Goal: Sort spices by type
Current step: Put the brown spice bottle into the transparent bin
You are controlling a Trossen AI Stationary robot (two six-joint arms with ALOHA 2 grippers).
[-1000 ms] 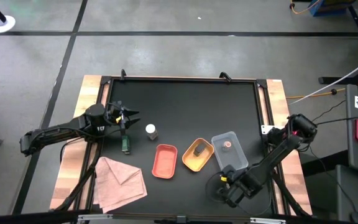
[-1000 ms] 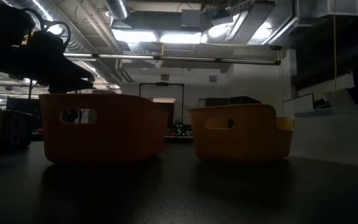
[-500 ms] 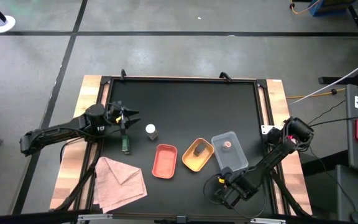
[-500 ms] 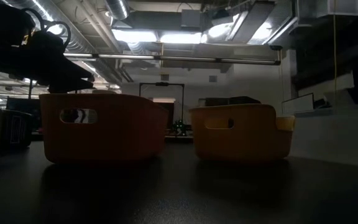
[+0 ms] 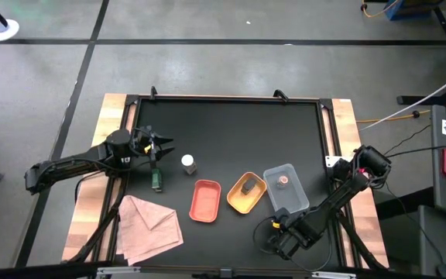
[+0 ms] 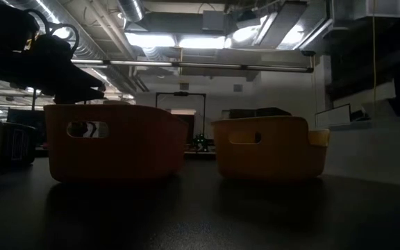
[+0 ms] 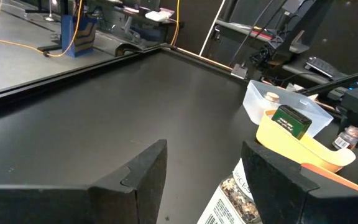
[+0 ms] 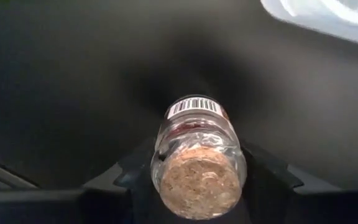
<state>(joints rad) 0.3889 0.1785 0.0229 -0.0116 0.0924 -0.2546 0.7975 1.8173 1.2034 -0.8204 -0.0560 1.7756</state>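
Near the front edge, my right gripper point(image 5: 273, 239) is shut on a pinkish-brown spice jar point(image 8: 197, 165) with a cork top. My left gripper point(image 5: 163, 146) hovers open at the left, touching nothing. A white-capped jar point(image 5: 187, 163) and a dark grey-green jar point(image 5: 156, 182) rest on the table near it. Another dark jar point(image 5: 248, 186) lies in the yellow tray point(image 5: 237, 203). A pinkish jar point(image 5: 283, 180) stands in the grey tray point(image 5: 294, 203). The red tray point(image 5: 205, 200) holds nothing. My right gripper pinches the jar's glass sides point(image 8: 163, 158) just under the cork top, one finger point(image 8: 138, 171) on each side. The fingers come down at it from above. The jar stands upright, its bottom end at the table top.
A pink cloth point(image 5: 149, 225) lies at the front left corner. The three trays sit in a row at the front middle. The far half of the black table top point(image 5: 231, 128) is bare. In the low view the red tray point(image 6: 117, 142) and the yellow tray point(image 6: 269, 147) block the sight beyond.
My right gripper has shut its fingers onto the cork-topped jar near the front edge and has shifted slightly toward that edge. The jar stays in place.
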